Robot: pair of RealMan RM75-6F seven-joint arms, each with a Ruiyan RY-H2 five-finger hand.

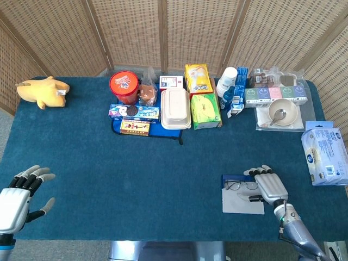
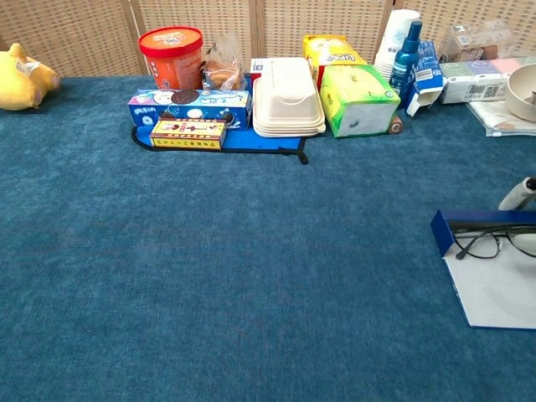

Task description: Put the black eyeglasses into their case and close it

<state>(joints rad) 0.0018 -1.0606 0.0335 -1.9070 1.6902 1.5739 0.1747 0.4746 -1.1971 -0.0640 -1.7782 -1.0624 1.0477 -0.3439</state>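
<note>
Table: eyeglasses point(image 1: 239, 186) touching right robot hand point(image 1: 270, 186).

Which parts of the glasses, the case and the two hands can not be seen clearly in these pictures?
- Black eyeglasses: right side cut off by the chest view's edge; covered by the right hand in the head view.
- Case: right end cut off likewise.
- Right hand's grip: cannot tell.
- Left hand: absent from the chest view, open in the head view.
</note>
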